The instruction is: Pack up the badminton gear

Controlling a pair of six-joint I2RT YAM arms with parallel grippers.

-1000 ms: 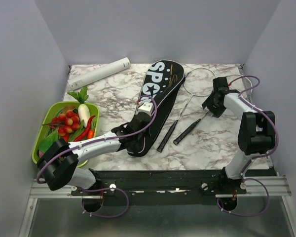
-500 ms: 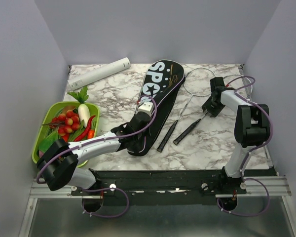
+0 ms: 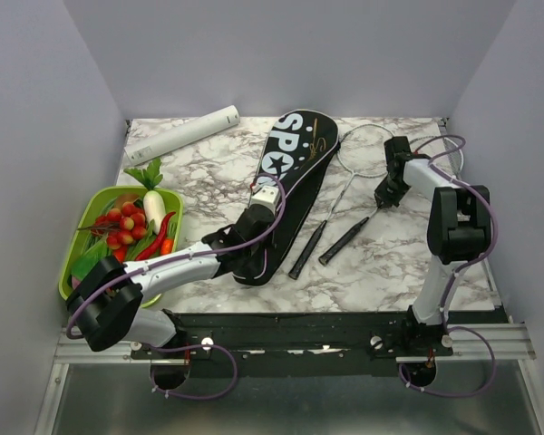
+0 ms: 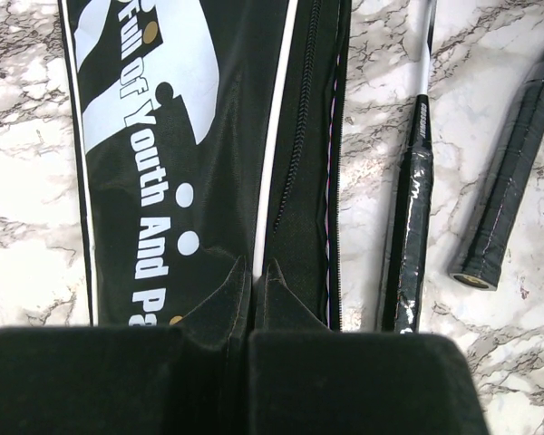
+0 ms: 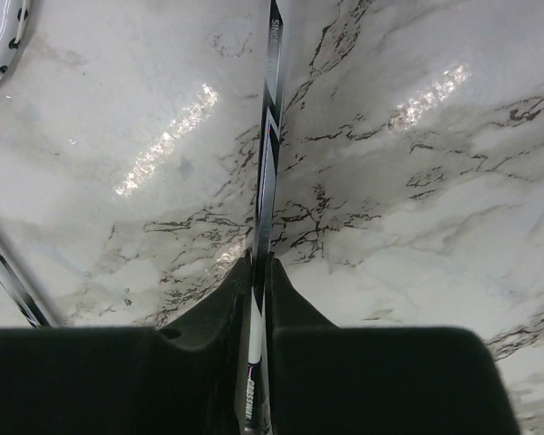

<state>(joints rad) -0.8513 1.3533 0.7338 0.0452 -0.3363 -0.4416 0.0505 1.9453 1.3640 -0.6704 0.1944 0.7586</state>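
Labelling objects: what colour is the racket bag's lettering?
White lettering on the black bag; left wrist view shows best.

Bare marble (image 3: 403, 258) right of rackets (image 3: 306, 251)

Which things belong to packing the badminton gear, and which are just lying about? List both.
For the job: bag; racket beside it; second racket.
Lying about: green tray; toy vegetables; white tube.

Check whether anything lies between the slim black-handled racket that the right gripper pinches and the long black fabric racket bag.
Yes: the other slim black-handled racket lies between the pinched racket and the long black fabric bag, beside its zip. Nothing else visible does.
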